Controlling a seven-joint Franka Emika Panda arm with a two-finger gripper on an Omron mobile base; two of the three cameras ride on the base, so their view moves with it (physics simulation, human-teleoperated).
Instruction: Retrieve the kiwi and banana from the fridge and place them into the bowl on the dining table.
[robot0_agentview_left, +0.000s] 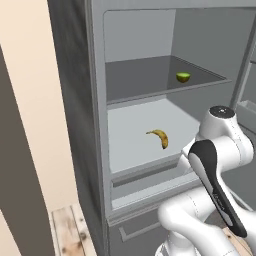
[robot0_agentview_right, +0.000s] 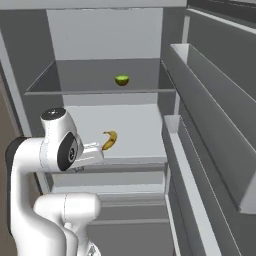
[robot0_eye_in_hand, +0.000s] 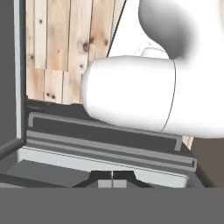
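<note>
Left base view puts the kiwi (robot0_agentview_left: 183, 77) on the upper shelf (robot0_agentview_left: 145, 80) of the open fridge (robot0_agentview_left: 75, 100), toward the front right, and the banana (robot0_agentview_left: 159, 137) on the pale shelf below (robot0_agentview_left: 135, 145), near its middle, lying flat with nothing beside it. Both look light. The kiwi is round and likely to roll or slip, so a grip across its middle seems best; the banana is firmer and curved, and is probably best pinched across its mid-length. The hand (robot0_eye_in_hand: 112, 177), seen in the hand view, has its tips pressed together on nothing, pointing low at the bottom drawer (robot0_eye_in_hand: 109, 148). Door bins (robot0_agentview_right: 210, 115) stand open to the right, and a pale wood-plank floor (robot0_agentview_left: 65, 225) runs beside the fridge.
</note>
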